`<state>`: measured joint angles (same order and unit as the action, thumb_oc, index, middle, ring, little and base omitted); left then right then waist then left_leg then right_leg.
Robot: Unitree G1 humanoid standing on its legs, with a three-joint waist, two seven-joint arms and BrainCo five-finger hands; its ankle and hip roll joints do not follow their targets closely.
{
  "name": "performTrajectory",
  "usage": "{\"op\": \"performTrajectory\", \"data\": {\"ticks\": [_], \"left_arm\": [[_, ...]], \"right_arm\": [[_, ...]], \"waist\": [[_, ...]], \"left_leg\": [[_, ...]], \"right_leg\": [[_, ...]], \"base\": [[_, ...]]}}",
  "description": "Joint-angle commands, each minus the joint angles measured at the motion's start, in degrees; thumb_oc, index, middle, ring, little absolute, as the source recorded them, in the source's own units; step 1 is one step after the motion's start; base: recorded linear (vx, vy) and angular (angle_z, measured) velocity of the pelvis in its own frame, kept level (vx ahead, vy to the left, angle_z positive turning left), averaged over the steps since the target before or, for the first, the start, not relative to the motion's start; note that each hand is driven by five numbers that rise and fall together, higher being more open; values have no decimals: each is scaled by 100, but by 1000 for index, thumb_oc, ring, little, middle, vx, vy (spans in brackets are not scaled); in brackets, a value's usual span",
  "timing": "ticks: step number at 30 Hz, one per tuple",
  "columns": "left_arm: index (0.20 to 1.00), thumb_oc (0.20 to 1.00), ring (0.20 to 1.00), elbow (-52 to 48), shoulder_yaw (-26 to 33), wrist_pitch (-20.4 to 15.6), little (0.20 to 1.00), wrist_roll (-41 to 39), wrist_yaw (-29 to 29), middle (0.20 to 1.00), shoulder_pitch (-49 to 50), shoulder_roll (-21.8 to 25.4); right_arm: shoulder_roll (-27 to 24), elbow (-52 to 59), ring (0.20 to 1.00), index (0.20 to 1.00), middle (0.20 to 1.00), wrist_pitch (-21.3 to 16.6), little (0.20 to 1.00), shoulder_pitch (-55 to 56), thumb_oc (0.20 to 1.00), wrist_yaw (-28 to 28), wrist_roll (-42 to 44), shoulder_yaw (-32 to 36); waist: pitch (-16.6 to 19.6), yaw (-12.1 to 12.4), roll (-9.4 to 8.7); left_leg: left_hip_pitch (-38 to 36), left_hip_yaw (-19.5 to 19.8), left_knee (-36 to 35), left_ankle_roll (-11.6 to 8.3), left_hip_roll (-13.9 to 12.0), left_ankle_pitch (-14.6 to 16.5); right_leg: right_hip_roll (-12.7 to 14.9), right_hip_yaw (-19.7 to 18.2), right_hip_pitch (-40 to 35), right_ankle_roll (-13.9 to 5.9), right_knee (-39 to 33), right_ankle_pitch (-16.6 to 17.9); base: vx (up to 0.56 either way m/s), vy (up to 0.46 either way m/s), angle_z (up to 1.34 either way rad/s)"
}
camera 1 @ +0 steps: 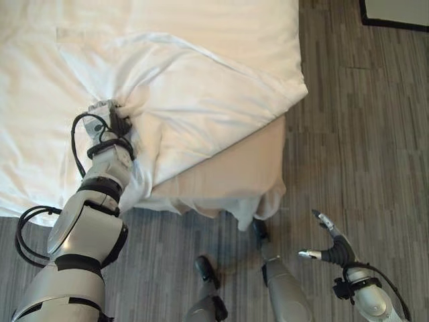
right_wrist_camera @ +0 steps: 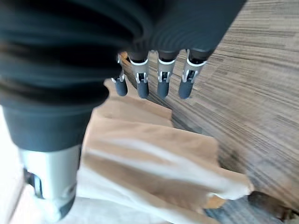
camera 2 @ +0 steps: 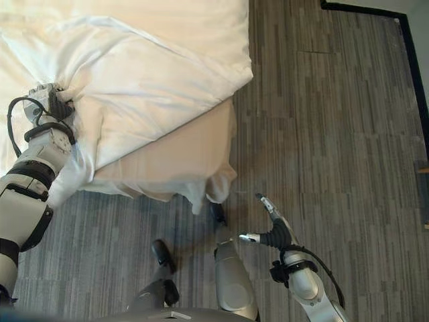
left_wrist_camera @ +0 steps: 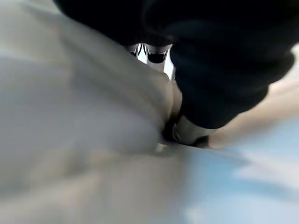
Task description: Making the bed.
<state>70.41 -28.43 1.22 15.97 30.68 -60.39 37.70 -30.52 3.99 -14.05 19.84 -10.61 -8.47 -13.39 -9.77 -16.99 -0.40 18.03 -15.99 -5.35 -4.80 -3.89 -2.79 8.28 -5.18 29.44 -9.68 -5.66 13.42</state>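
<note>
The left robot hand (camera 1: 110, 115) rests on the bed (camera 1: 221, 168), fingers curled into a bunched fold of the white duvet (camera 1: 201, 87); creases fan out from that grip; the duvet's corner (camera 1: 295, 90) lies folded back near the bed's foot, baring the beige mattress side (camera 2: 174, 154); the right robot hand (camera 2: 271, 228) hangs over the grey wood floor (camera 2: 335, 134), well apart from the bed, fingers spread and holding nothing; no writing can be read.

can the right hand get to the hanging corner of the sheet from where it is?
Probably yes. The right hand hangs open over bare floor, with nothing between it and the sheet corner drooping off the bed's end. The left hand grips the duvet.
</note>
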Motion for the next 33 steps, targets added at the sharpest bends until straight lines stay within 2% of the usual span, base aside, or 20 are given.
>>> {"op": "performTrajectory", "data": {"ticks": [1,2,4,6,8,9,10,13,16,17,18,23,24,25,26,27,28,30,32,33], "left_arm": [[200,200,200,-211,143,-482,200,-466,-59,200,-167,-340],[200,200,200,-1173,232,-702,200,-617,41,200,152,-555],[200,200,200,-1697,307,-778,200,-646,37,200,447,-699],[200,200,200,-2855,460,-1007,200,-892,-90,200,1143,-1038],[200,200,200,-4481,345,-1202,200,-727,-253,200,2365,-1718],[200,200,200,-4531,353,-1178,200,-718,-261,200,2409,-1706],[200,200,200,-5087,254,-1320,200,-816,-583,200,2999,-1892],[200,200,200,-5504,110,-1421,200,-1187,-1003,200,3672,-2035],[200,200,200,-5565,-550,-1501,200,-1558,-1690,200,4307,-2217],[200,200,200,-5559,-558,-1508,200,-1562,-1693,200,4310,-2214],[200,200,200,-5361,-926,-1489,200,-1803,-2060,200,4503,-2343],[200,200,200,-4666,-1521,-1402,200,-2186,-2563,200,4742,-2706],[416,416,416,-4365,-1824,-1309,416,-2445,-2749,416,4754,-2939],[476,476,476,-4172,-1960,-1270,476,-2606,-2829,476,4704,-3100],[495,495,495,-4147,-1962,-1282,495,-2611,-2832,495,4690,-3118],[592,592,592,-3970,-2182,-1228,592,-2685,-2935,592,4550,-3303],[1000,1000,1000,-3774,-2319,-1158,1000,-2761,-3212,1000,4055,-3514],[1000,1000,1000,-3922,-2462,-1233,1000,-2946,-3161,1000,3895,-3647],[1000,1000,1000,-4543,-2943,-1147,1000,-3402,-3742,1000,3600,-3761],[1000,1000,1000,-4943,-3046,-951,1000,-3886,-4305,1000,3660,-3605]], "right_arm": [[-262,-189,1000,1000,1000,-157,1000,-120,1000,2,68,-58],[-288,-211,1000,1000,1000,-125,1000,-97,1000,5,-100,-80],[-282,-247,1000,1000,1000,-108,1000,-75,1000,11,-152,-114],[-240,-465,1000,1000,1000,6,1000,-42,1000,19,-333,-191],[44,-1290,1000,1000,1000,299,1000,-452,1000,-123,-768,-471],[54,-1324,1000,1000,1000,289,1000,-462,1000,-140,-779,-494],[238,-1671,1000,1000,1000,401,1000,-652,1000,-187,-832,-529],[435,-2070,1000,1000,1000,489,1000,-816,1000,-248,-846,-603],[758,-2804,1000,1000,1000,673,1000,-1165,1000,-333,-732,-744],[769,-2820,1000,1000,1000,665,1000,-1164,1000,-340,-733,-745],[856,-3065,1000,1000,1000,731,1000,-1220,1000,-372,-685,-809],[1017,-3595,1000,1000,1000,823,1000,-1268,1000,-396,-510,-895],[1096,-3869,1000,1000,1000,877,1000,-1298,1000,-383,-347,-945],[1105,-3996,1000,1000,1000,889,1000,-1343,1000,-393,-270,-969],[1102,-4007,1000,1000,1000,884,1000,-1351,1000,-396,-266,-965],[1132,-4166,1000,1000,1000,920,1000,-1413,1000,-407,-165,-972],[1072,-4113,1000,1000,1000,909,1000,-1316,1000,-311,-96,-928],[993,-4033,1000,1000,1000,945,1000,-1225,1000,-334,-109,-891],[836,-4068,1000,1000,1000,1055,1000,-1026,1000,-372,-41,-638],[594,-4328,1000,1000,1000,1009,1000,-991,1000,-456,-39,-469]], "waist": [[60,25,127],[110,92,157],[133,114,160],[175,171,203],[264,310,278],[249,298,270],[250,359,305],[279,402,305],[309,467,352],[300,473,344],[306,459,364],[288,391,379],[270,329,369],[256,301,363],[248,305,368],[223,243,364],[235,39,350],[235,-50,367],[266,-215,436],[233,-256,493]], "left_leg": [[-36,136,35,-263,-373,-203],[-258,130,35,-232,-310,-115],[-363,135,35,-213,-281,-123],[-644,148,35,-186,-233,-55],[-1043,197,35,-116,-144,49],[-1077,201,35,-116,-145,56],[-1309,225,35,-87,-127,132],[-1485,234,35,-66,-129,130],[-1703,282,35,-31,-118,169],[-1721,281,35,-31,-118,173],[-1804,289,35,-19,-109,198],[-1967,253,35,0,-93,275],[-2014,242,35,7,-90,293],[-2031,241,35,11,-88,293],[-2035,241,35,11,-88,294],[-2046,232,35,16,-81,296],[-2087,188,35,9,-66,326],[-2129,175,35,15,-53,365],[-2208,135,35,23,-6,433],[-2233,118,35,35,22,444]], "right_leg": [[366,353,-537,-465,66,-209],[382,375,-735,-449,66,-249],[395,377,-838,-433,66,-243],[424,404,-1133,-401,66,-319],[473,461,-1608,-329,66,-454],[473,467,-1644,-329,66,-462],[480,503,-1902,-314,66,-543],[481,521,-2079,-290,66,-549],[478,538,-2311,-244,66,-589],[478,538,-2329,-244,66,-593],[469,534,-2389,-236,66,-601],[459,471,-2504,-231,66,-632],[455,437,-2533,-224,66,-637],[454,417,-2546,-219,66,-636],[454,417,-2550,-219,66,-637],[454,394,-2560,-210,66,-631],[452,316,-2558,-213,66,-637],[464,287,-2579,-212,66,-644],[506,229,-2607,-229,66,-648],[532,198,-2614,-227,75,-646]], "base": [[0,0,0],[46,-15,3],[29,-7,-2],[98,-29,-3],[136,-43,14],[105,-22,24],[33,-8,21],[35,-21,9],[36,-19,4],[18,-15,9],[6,-7,7],[-1,-1,-2],[-9,-5,-8],[-10,-6,-9],[-10,0,-7],[-1,19,-4],[18,25,5],[39,27,7],[37,46,-26],[8,38,-32]]}}
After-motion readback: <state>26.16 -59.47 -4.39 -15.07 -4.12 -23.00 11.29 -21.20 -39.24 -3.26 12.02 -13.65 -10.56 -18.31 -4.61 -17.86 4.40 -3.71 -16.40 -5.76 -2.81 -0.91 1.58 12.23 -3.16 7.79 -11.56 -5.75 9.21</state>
